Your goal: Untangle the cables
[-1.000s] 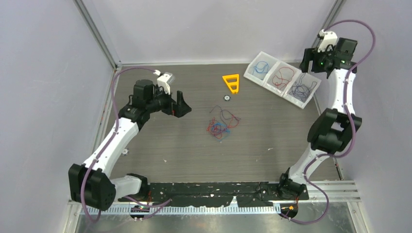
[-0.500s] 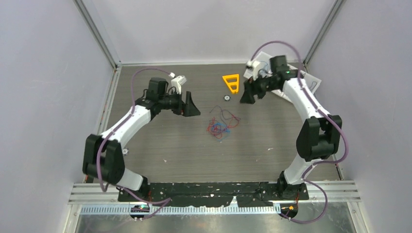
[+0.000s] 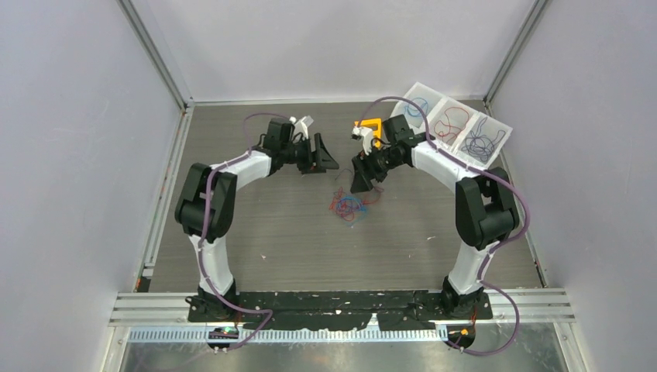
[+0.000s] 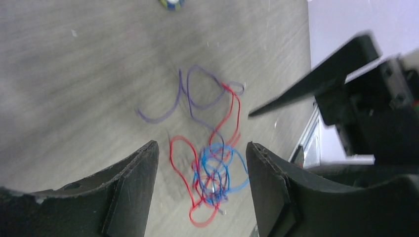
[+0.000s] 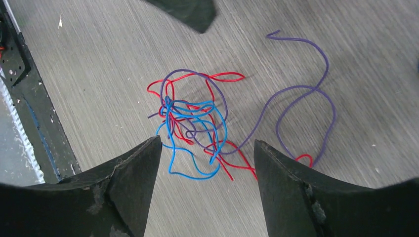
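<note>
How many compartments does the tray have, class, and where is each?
3, in a row at the far right: the left one holds a blue cable, the middle one a red cable, the right one a purple cable. None seems hidden.

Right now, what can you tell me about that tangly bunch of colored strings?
The cables are very thin, bendy wires in red, blue and purple. Blue and red knot together in a small clump; a purple one loops out loosely to one side. They lie flat on the grey wood-grain table. Nothing grips them.
</note>
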Controlling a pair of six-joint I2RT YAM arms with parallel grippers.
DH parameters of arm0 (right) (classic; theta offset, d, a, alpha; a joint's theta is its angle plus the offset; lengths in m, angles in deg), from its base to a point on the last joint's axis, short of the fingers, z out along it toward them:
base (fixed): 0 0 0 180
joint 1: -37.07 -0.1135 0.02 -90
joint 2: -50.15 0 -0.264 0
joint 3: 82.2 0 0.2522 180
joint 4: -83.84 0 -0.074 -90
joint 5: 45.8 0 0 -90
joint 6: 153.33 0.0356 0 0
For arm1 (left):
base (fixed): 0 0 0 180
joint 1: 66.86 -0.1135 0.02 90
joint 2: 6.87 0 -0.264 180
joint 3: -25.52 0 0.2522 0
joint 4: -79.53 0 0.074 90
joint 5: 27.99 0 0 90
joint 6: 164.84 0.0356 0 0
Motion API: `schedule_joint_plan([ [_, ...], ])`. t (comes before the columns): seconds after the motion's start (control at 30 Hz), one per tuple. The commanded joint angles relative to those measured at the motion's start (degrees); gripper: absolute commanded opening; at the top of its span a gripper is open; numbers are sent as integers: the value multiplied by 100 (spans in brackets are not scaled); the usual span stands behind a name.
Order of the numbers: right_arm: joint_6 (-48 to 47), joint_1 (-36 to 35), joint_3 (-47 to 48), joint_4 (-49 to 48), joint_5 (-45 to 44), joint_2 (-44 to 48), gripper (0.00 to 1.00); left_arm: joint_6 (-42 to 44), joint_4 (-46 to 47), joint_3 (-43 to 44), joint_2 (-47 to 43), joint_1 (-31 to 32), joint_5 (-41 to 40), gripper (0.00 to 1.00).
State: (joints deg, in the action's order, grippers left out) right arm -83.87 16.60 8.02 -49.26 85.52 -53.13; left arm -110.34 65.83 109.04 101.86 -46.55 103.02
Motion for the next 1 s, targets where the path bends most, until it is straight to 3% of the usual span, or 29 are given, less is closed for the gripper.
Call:
schedule_joint_plan([
  [0.0, 545, -171, -103, -588, 17, -167, 74, -390, 610, 686, 627, 121, -87, 66],
  [0.3, 347, -185, -91, -245, 243, -92, 73, -765, 669, 1195, 1348, 373, -26, 66],
  [0.43, 125, -181, -556, -175, 491, 480, 72, -1071, 2403, -156, 480, 195, 376, 67],
  [0.67, 238, -184, -1015, -579, 101, 486, 71, -625, 1927, -1410, -972, -3, 206, 62],
  [0.97, 943, -212, -788, -1016, -447, -143, 60, -1214, 1636, -1441, -485, 292, -20, 55],
])
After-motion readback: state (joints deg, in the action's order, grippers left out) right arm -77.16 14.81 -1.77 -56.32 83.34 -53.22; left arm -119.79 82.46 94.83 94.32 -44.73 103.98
